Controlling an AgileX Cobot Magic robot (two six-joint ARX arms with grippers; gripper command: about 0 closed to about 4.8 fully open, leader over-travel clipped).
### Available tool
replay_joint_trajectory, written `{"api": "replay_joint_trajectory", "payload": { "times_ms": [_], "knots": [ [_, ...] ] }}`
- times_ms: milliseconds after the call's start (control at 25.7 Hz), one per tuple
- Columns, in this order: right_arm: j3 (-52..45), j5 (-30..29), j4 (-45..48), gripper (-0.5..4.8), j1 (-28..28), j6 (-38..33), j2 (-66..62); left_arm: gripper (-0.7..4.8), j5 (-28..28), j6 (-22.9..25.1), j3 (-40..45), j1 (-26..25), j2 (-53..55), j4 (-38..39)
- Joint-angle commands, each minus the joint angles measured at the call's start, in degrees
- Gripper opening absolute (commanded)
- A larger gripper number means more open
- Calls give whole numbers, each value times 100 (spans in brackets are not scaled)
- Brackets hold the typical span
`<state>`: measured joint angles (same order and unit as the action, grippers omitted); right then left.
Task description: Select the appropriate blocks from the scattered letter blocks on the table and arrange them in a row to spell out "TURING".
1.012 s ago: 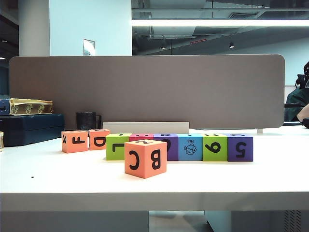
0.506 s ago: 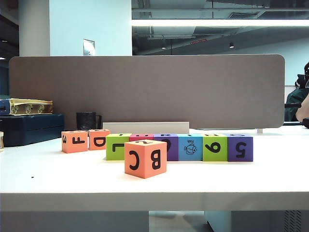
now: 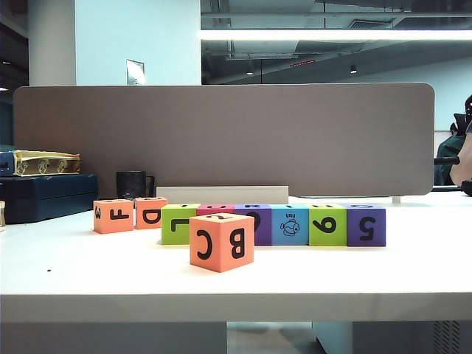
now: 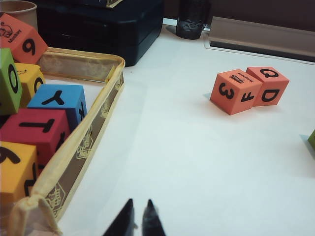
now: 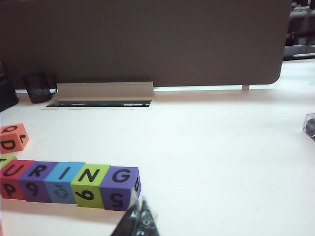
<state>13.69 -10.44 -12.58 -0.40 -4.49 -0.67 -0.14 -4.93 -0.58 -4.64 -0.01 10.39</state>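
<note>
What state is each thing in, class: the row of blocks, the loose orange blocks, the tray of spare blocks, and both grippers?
Row of six blocks: side by side, top faces showing U, R, I, N, G; the first letter is cut off.
Orange B C block: alone, in front of the row.
Orange F block and orange D block: touching, beside the row.
Fabric tray: holding spare blocks.
Left gripper: jaws shut, empty.
Right gripper: jaws shut, empty.

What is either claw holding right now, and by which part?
Nothing is held. The left claw is shut on nothing above bare table, and the right claw is shut too, in front of the purple G block, not gripping it.
</note>
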Motion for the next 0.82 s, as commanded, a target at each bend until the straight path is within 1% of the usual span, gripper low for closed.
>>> {"api": "replay_joint_trajectory", "payload": {
  "times_ms": [39, 117, 272, 389, 506, 623, 817],
  "knots": [
    [-597, 127, 1019, -1, 0, -2, 68, 26, 37, 2, -4, 2, 2, 26],
    [-887, 205, 1320, -1, -4, -2, 68, 26, 35, 2, -4, 2, 2, 26],
    [-1172, 332, 1314, -1, -72, 0, 68, 26, 35, 0, -4, 2, 2, 26],
    [-1346, 588, 1239, -1, -94, -2, 68, 26, 37, 2, -4, 2, 2, 26],
    [-1364, 590, 861, -1, -94, 7, 68, 26, 37, 2, -4, 2, 2, 26],
    [-1362, 605, 219, -1, -94, 24, 68, 26, 37, 0, -4, 2, 2, 26],
    [-1360, 649, 243, -1, -70, 26, 70, 26, 35, 2, -4, 2, 2, 26]
  ]
}}
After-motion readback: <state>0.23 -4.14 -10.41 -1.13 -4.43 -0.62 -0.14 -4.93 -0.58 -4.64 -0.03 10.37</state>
